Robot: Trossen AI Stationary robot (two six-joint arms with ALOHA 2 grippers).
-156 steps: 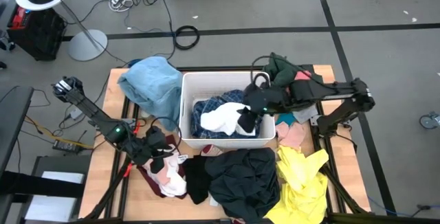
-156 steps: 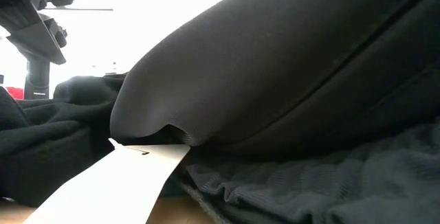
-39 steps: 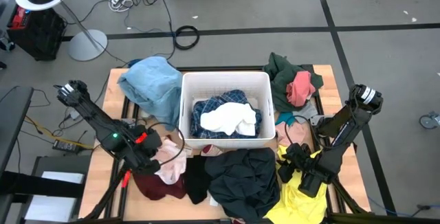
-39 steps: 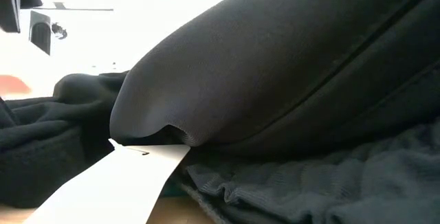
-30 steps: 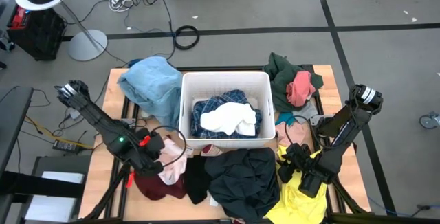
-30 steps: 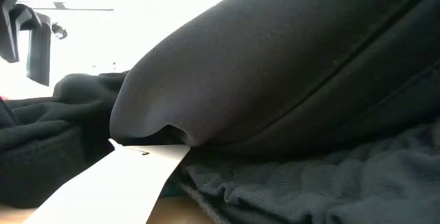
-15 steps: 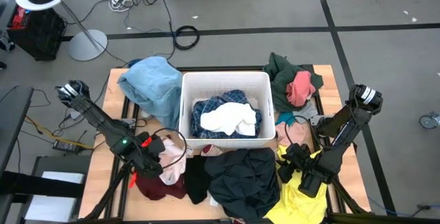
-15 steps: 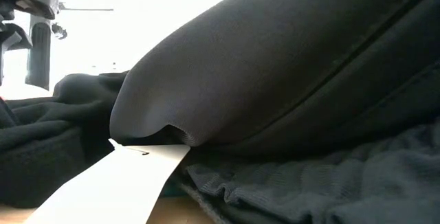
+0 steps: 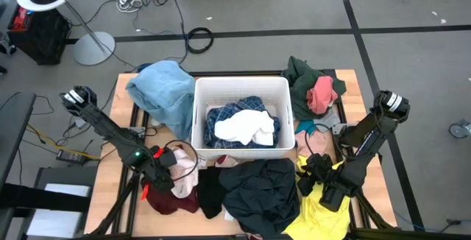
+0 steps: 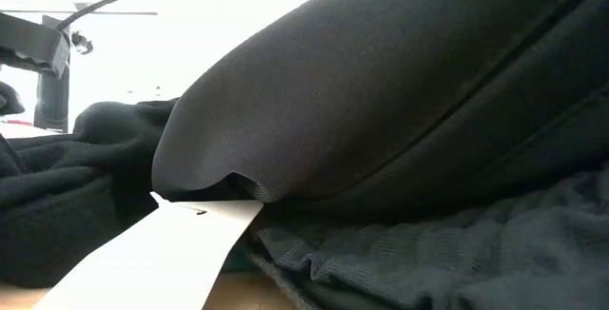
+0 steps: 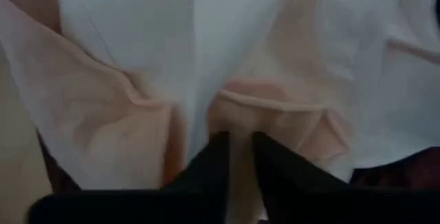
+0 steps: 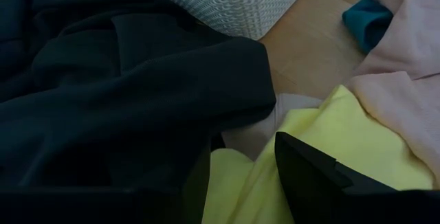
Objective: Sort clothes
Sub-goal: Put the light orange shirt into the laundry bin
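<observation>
The clothes lie in heaps around a white bin that holds blue plaid and white pieces. My left gripper points down at the table's near left. It is shut on a pale pink-and-white garment that lies on a maroon one. At the near right my right gripper hangs open over a yellow garment, beside a black garment. My left gripper pinches a raised fold of the pale pink-and-white garment between its two fingertips. It comes from above, pointing steeply down. The garment lies slack on the heap; how many layers are in the pinch cannot be told.
A light blue garment lies at the far left; dark green and pink ones at the far right; light pink and teal near the bin's right corner. The black garment blocks the low view.
My left gripper has come down onto the pale garment, shifting a little toward the table's near edge. The pale and maroon garments have shifted, and the white piece in the bin lies differently.
</observation>
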